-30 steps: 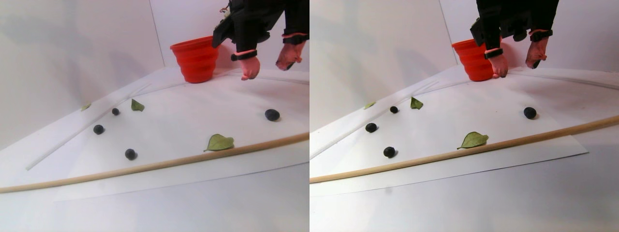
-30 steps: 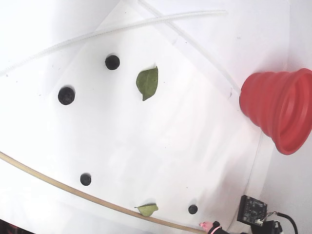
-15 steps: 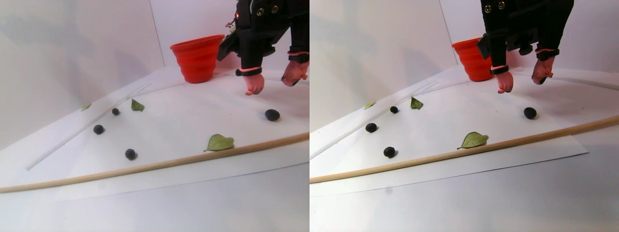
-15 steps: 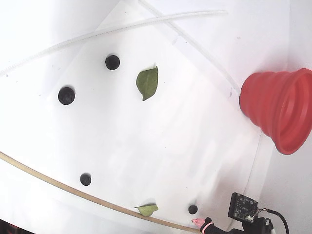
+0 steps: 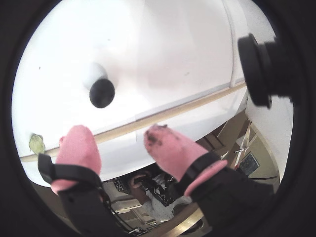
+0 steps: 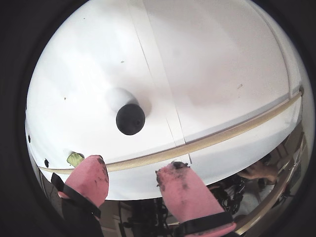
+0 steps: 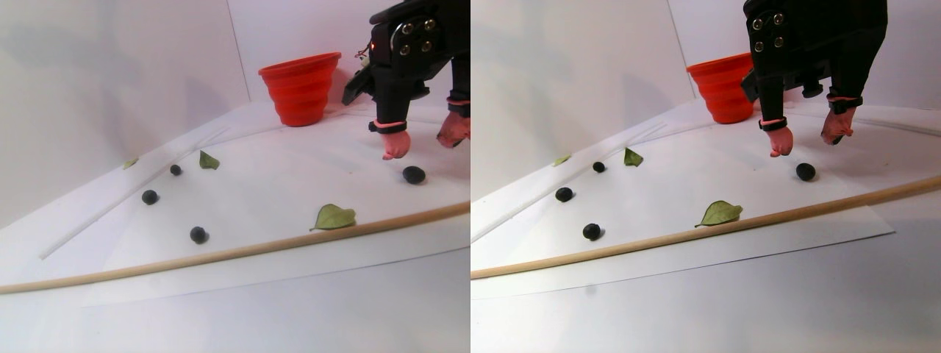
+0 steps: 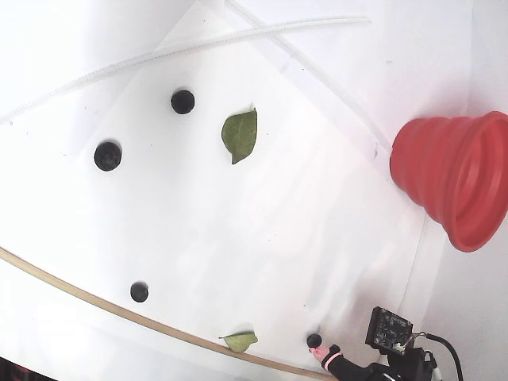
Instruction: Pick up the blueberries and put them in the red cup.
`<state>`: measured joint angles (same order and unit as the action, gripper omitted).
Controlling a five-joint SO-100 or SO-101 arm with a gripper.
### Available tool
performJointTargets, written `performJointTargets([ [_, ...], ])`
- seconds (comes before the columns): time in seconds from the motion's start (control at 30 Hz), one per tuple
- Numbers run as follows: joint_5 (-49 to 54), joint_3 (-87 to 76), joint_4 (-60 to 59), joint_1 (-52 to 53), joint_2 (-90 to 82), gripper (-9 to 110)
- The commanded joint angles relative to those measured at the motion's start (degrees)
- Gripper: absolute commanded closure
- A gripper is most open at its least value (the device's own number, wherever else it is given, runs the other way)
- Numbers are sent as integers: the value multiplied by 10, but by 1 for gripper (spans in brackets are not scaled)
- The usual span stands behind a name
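Gripper (image 7: 425, 147) drops lower and swings away from the red cup (image 7: 300, 87), fingers still spread, now just above the right-side blueberry (image 7: 413, 174).

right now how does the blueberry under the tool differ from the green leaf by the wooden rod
The blueberry is round and matte blue-black; the leaf is flat, pointed and green. In the stereo pair view the blueberry sits just below the open tool, while the leaf lies apart from it, beside the rod. Both rest on the white sheet, untouched.

Green leaves (image 8: 240, 135) (image 8: 240, 341) on a white surface (image 8: 238, 230), a long wooden rod (image 7: 220, 254) beside one leaf
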<state>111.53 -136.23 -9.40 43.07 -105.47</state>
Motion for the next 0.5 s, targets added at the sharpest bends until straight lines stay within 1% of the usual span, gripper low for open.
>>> performJointTargets([
  [0.0,-11,21,12,23,3,81],
  [0.47,-28,35,43,15,45,81],
])
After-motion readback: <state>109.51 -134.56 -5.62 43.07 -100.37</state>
